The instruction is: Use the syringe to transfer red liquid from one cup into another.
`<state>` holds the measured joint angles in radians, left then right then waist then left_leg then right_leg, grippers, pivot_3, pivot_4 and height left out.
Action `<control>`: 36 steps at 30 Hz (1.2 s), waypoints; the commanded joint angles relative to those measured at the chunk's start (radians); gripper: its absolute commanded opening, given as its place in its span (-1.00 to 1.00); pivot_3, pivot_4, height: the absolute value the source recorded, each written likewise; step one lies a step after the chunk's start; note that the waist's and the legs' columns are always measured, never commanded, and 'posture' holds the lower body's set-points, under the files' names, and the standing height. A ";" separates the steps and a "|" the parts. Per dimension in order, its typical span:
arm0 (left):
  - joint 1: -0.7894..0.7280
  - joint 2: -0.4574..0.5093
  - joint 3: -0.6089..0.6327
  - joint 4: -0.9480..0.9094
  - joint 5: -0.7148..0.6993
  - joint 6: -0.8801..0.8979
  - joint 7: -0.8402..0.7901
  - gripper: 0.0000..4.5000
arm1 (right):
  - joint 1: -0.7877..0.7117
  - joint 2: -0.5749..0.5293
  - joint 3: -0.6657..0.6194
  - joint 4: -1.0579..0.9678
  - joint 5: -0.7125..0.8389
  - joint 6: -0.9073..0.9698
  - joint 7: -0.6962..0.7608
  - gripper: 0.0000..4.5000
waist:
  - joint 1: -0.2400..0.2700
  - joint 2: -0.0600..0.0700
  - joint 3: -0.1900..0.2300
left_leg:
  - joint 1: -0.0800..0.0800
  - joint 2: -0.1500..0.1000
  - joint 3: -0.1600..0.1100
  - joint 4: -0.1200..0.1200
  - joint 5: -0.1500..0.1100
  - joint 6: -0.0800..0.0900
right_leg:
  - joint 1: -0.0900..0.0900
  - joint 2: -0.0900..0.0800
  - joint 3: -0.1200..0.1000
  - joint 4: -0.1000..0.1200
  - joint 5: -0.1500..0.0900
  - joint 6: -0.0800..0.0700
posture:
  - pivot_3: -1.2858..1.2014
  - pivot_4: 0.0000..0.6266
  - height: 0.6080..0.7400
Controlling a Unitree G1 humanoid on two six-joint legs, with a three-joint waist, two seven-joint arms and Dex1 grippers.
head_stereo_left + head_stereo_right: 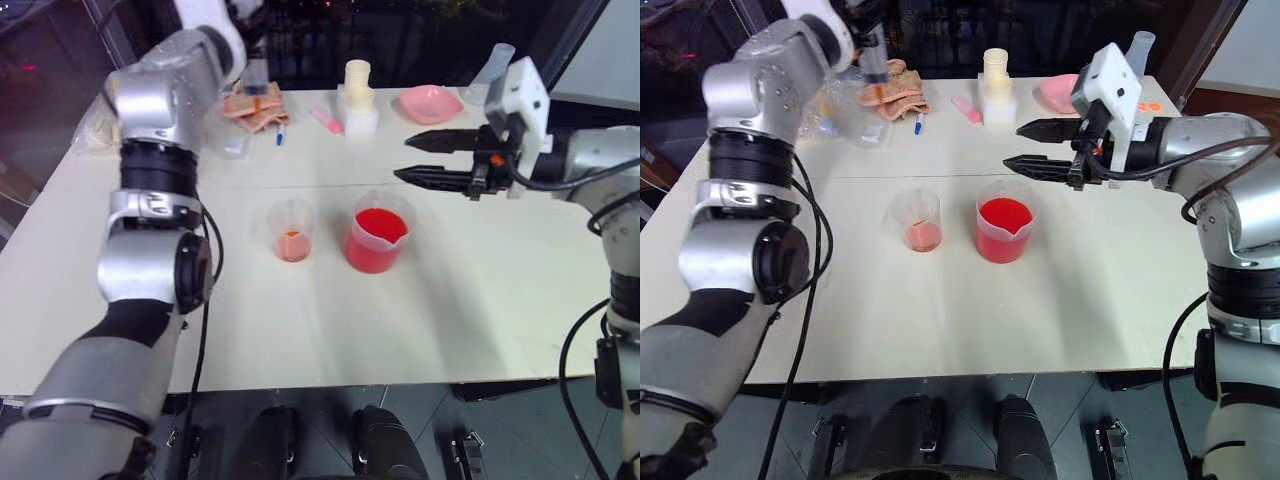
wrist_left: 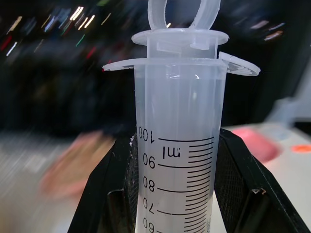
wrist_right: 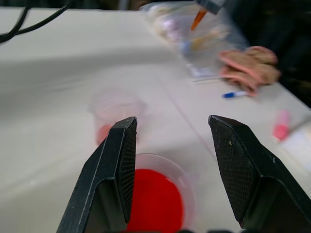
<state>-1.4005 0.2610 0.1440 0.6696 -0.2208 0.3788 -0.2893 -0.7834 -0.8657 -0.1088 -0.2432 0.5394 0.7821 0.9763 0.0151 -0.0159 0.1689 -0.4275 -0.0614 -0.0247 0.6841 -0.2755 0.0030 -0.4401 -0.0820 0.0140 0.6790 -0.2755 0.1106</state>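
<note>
Syringe (image 2: 180, 160) is clamped upright between the left gripper's (image 2: 177, 194) two black pads, graduation marks facing the wrist camera and plunger pushed fully in (barrel looks empty). Left arm is raised high above the table's (image 1: 480, 310) far left part. Beaker (image 1: 378, 240) of red liquid (image 1: 378, 225) stands mid-table; the smaller cup (image 1: 291, 231), with a shallow orange-pink pool, is set just beside it on the robot's left. Right gripper (image 1: 410, 160) is held level above and behind the beaker, fingers spread apart, nothing between them
</note>
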 commanded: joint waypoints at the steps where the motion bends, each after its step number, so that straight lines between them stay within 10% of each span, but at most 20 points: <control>1: 0.051 -0.028 -0.055 -0.047 0.016 -0.166 -0.120 -0.32 | 0.041 -0.024 -0.094 -0.104 0.046 0.044 -0.057 0.08 | -0.002 0.000 0.000 | 0.000 0.000 0.000 0.000 0.000 0.000 | 0.000 0.000 0.000 0.000 0.000 0.000 | 0.03 -0.52 1.00; 18: 0.236 -0.144 -0.121 -0.188 -0.160 -0.092 -0.548 -0.32 | 0.063 -0.163 -0.272 -0.206 0.297 0.303 -0.168 0.08 | -0.004 0.000 0.000 | 0.000 0.001 0.002 0.001 -0.003 0.008 | 0.000 0.001 0.002 -0.001 0.000 0.000 | 0.03 -0.52 1.00; 36: 0.417 -0.216 -0.164 -0.331 -0.216 -0.044 -0.591 -0.32 | -0.079 -0.075 -0.304 -0.099 0.511 0.439 -0.412 0.08 | -0.004 0.000 0.000 | 0.001 0.001 0.002 0.001 -0.002 0.010 | 0.002 0.001 0.002 -0.002 0.000 -0.001 | 0.03 -0.52 1.00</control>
<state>-0.9752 0.0484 -0.0183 0.3709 -0.4318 0.3636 -0.8738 -0.8292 -0.9543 -0.3719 -0.3592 1.0077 1.2003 0.6111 0.0114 -0.0156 0.1688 -0.4263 -0.0604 -0.0229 0.6849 -0.2768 0.0132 -0.4380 -0.0813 0.0164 0.6770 -0.2750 0.1093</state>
